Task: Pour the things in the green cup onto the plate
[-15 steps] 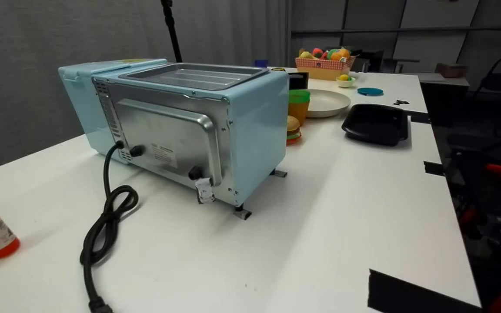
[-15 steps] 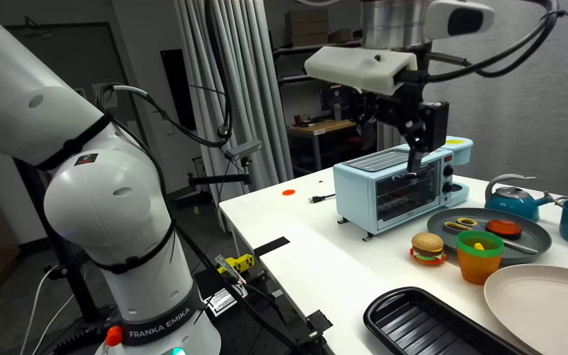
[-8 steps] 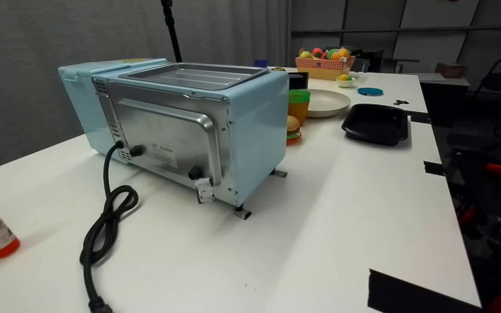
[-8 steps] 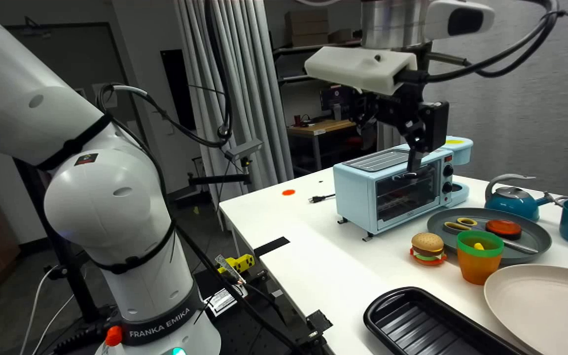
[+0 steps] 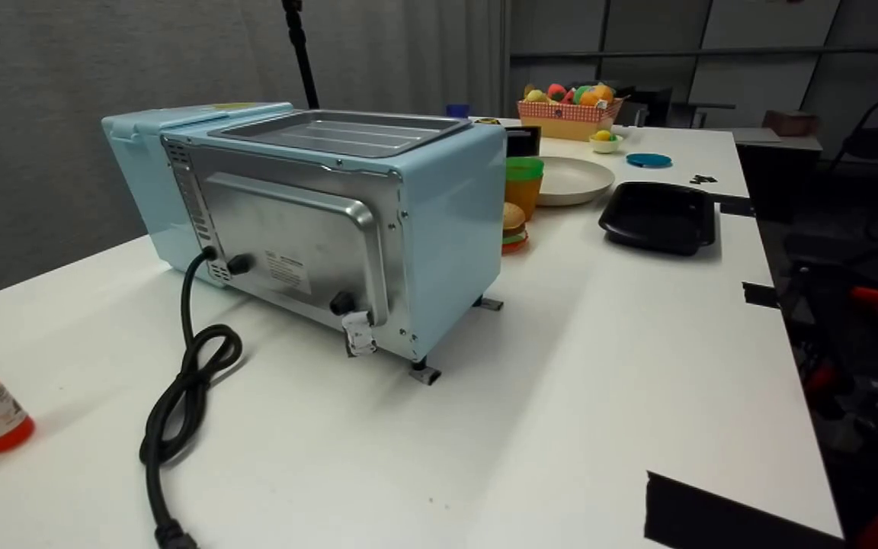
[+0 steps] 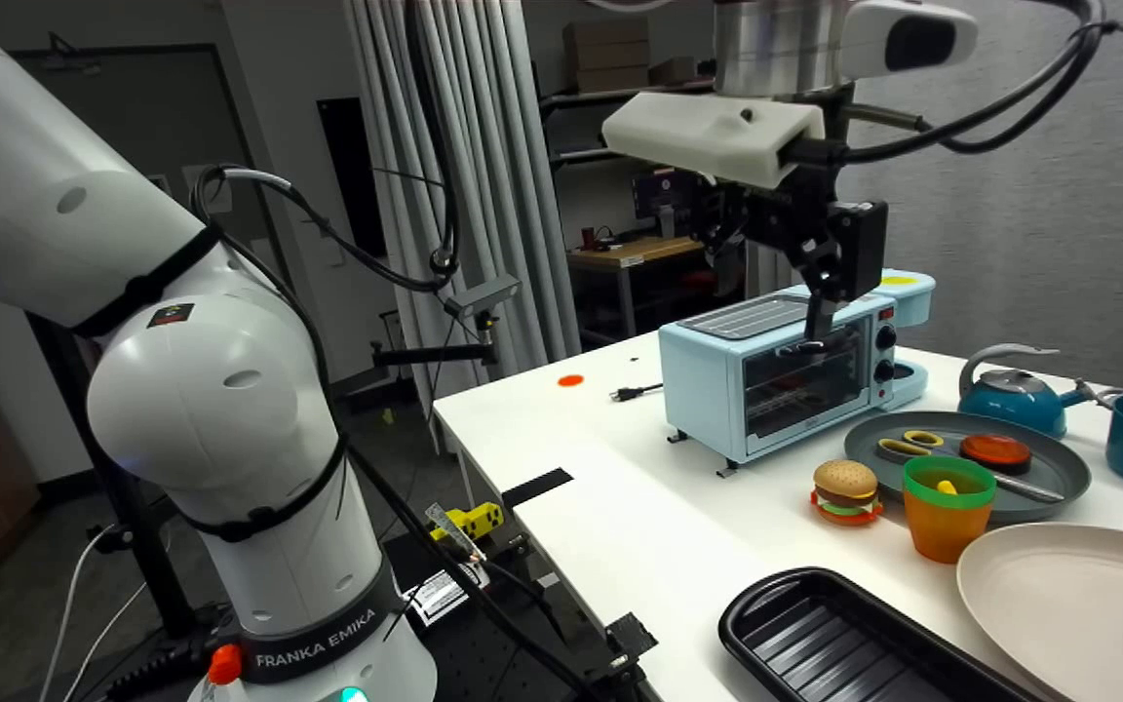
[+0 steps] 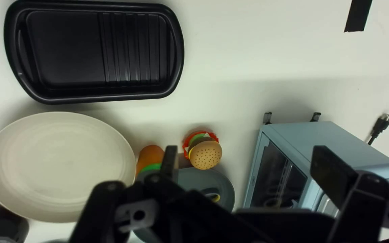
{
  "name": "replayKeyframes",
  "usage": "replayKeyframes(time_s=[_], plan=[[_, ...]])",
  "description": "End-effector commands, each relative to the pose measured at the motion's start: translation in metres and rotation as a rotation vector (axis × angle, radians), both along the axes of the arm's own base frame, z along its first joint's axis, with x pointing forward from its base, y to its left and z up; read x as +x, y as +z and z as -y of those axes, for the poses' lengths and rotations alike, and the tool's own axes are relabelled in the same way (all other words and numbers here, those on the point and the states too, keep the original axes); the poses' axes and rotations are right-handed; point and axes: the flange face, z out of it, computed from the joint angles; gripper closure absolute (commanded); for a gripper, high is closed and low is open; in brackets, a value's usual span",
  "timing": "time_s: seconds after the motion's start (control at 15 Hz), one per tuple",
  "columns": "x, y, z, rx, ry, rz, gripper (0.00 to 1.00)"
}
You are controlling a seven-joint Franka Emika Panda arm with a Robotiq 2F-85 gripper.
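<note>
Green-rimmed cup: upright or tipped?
Upright: in an exterior view the green-rimmed cup stands mouth up, base down, with a yellow piece visible inside.

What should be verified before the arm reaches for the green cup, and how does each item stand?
1. Gripper open: ok, jaws wide apart.
2. Green cup upright: ok.
3. Yellow piece inside it: ok, seen in an exterior view.
4. Cup between the jaws: not ok, it shows outside them in the wrist view.
5. Cup apart from the pale plate: cannot tell, they look very close.
</note>
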Motion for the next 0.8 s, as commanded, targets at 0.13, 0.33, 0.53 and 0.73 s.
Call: replayKeyframes(time_s=[0.13, 0.33, 0.53, 0.73], plan=[[0.002, -0.008, 0.002, -0.025, 0.015, -0.011, 0.00], [0.006, -0.022, 0.006, -0.053, 0.019, -0.017, 0.00], [0.012, -0.039, 0.013, -0.070, 0.006, -0.011, 0.00], [0.020, -0.058, 0.020, -0.100, -0.016, 0.019, 0.00]])
